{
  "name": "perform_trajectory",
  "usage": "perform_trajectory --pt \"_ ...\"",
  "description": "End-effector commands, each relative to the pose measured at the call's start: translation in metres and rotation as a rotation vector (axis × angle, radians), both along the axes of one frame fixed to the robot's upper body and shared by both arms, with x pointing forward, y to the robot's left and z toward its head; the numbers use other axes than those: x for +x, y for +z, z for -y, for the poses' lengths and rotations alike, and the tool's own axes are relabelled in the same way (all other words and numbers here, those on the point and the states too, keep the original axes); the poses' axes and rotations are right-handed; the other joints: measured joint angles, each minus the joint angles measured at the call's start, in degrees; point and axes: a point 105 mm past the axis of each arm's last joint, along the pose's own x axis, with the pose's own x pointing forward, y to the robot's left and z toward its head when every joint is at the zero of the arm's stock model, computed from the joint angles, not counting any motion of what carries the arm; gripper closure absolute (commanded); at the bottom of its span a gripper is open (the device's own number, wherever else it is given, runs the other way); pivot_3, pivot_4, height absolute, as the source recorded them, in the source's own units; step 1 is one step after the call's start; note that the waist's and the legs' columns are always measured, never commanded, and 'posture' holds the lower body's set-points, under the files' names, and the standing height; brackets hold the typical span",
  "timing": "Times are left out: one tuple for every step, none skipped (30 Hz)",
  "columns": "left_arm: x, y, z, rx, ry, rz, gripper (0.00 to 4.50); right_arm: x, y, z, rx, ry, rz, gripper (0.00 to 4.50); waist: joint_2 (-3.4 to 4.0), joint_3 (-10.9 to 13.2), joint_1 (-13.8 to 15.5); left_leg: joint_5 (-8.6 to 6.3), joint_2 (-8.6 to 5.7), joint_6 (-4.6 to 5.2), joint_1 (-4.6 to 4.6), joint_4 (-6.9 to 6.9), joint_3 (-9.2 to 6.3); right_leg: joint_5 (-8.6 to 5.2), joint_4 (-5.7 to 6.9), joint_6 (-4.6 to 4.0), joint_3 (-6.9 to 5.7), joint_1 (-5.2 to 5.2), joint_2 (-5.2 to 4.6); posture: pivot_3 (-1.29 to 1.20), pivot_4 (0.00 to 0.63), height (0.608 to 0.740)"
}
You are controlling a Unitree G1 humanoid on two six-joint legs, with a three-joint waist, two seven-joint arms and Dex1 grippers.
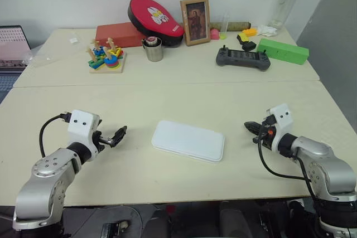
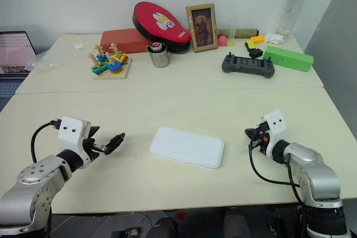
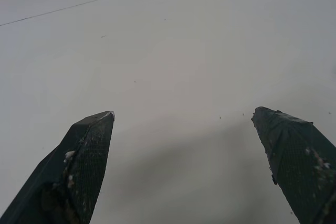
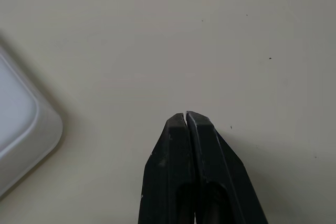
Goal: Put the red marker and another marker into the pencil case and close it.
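Observation:
The pencil case (image 1: 188, 140) lies flat with its lid down in the middle of the near table; one rounded corner (image 4: 21, 129) shows in the right wrist view. My left gripper (image 1: 119, 136) hovers low to the left of the case, open, with only bare table between its fingers (image 3: 89, 145). To the right of the case, my right gripper (image 1: 249, 127) is shut on nothing, its tips pointing toward the case just above the table. The red marker and the other marker are out of view.
At the back stand a green box (image 1: 282, 51), a black controller (image 1: 243, 58), a metal cup (image 1: 153, 49), a wooden stacking toy (image 1: 106, 57), a picture frame (image 1: 196, 20), a red pad (image 1: 155, 19) and a bottle (image 1: 288, 1).

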Motion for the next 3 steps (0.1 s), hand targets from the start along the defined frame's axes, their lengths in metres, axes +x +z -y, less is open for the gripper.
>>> perform_trajectory --pt "-0.0005 0.0079 0.0038 0.022 -0.019 0.033 0.00 -0.0018 0.0126 0.0000 0.003 0.004 0.059 4.48 0.00 0.0 0.0 0.00 0.00 0.00 0.01 0.00 0.00 0.00 0.00 0.00 0.00 0.00 0.00 0.00 0.150 0.740" --pt "-0.0004 0.0084 0.0050 0.018 -0.028 0.041 0.00 -0.0021 0.0123 0.0001 0.003 0.004 0.058 4.48 0.00 0.0 0.0 0.00 0.00 0.00 0.01 0.00 0.00 0.00 0.00 0.00 0.00 0.00 0.00 0.00 0.150 0.740" --pt "-0.0005 0.0089 0.0056 0.016 -0.033 0.047 0.00 -0.0024 0.0120 0.0002 0.003 0.003 0.058 4.48 0.00 0.0 0.0 0.00 0.00 0.00 0.00 0.00 0.00 0.00 0.00 0.00 0.00 0.00 0.00 0.00 0.150 0.740"
